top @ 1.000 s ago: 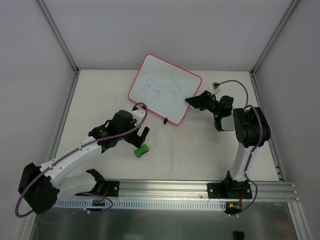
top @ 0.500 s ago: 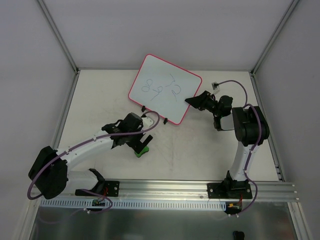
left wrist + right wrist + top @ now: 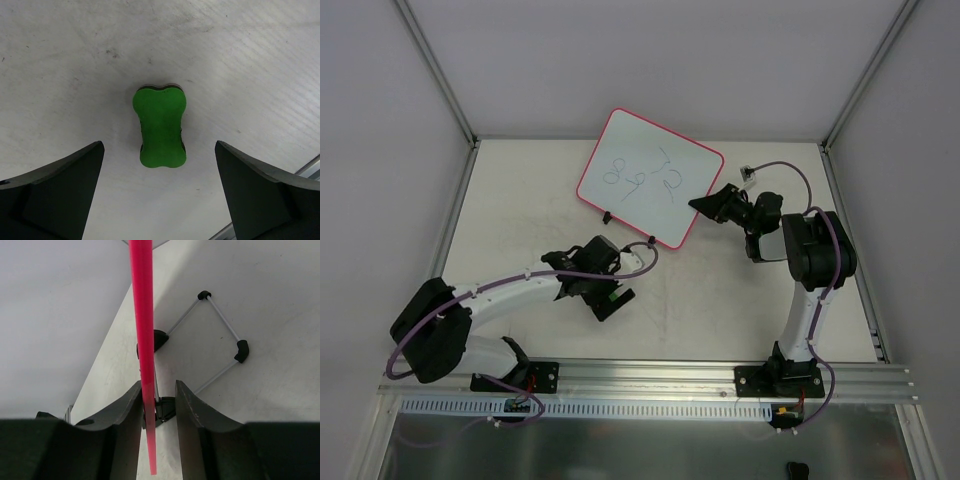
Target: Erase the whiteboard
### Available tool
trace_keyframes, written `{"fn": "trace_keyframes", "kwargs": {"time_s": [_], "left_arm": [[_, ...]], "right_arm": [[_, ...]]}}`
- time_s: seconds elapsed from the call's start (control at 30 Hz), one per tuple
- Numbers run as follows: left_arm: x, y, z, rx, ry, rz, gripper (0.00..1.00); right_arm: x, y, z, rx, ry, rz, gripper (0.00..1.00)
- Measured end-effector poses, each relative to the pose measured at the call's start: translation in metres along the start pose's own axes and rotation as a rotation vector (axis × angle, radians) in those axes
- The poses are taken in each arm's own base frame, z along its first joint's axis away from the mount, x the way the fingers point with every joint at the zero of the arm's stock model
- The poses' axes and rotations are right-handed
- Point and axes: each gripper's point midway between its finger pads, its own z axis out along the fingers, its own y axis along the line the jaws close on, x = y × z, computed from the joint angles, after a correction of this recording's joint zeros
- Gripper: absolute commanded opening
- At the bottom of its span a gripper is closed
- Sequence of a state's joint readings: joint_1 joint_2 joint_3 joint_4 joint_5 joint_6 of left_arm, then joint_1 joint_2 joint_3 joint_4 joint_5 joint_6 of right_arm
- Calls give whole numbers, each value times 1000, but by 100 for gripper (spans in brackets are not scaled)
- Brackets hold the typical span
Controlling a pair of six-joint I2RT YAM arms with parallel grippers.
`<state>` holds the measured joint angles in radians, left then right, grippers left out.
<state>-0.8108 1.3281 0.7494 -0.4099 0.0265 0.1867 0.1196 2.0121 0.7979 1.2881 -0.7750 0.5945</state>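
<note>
1. Whiteboard (image 3: 650,180): lies toward the back middle of the table (image 3: 720,310), turned at an angle, its pink-red frame all around and dark handwritten numerals on its white face.
2. Right gripper (image 3: 705,203): sits at the board's right edge. In the right wrist view the frame runs edge-on between the two fingers (image 3: 125,430). The jaws are narrowed around it but not clamped: one finger is at the frame, the other stands off by a slim gap.
3. Left gripper (image 3: 159,145): its jaws are spread wide and hold nothing.
4. Green bone-shaped eraser (image 3: 161,127): lies flat on the table, directly under the left gripper and centred between its fingers, touching neither. It is near the board's front edge but apart from it.
</note>
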Motion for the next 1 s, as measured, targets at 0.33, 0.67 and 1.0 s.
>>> {"fn": "trace_keyframes", "kwargs": {"time_s": [0.33, 0.67, 1.0], "left_arm": [[18, -2, 19, 17, 101, 7, 82], [12, -4, 22, 35, 107, 8, 66], [8, -4, 23, 38, 107, 7, 55]], "right_arm": [[0, 4, 1, -17, 9, -4, 18], [0, 9, 2, -37, 19, -2, 8], [0, 10, 3, -43, 22, -3, 8]]}}
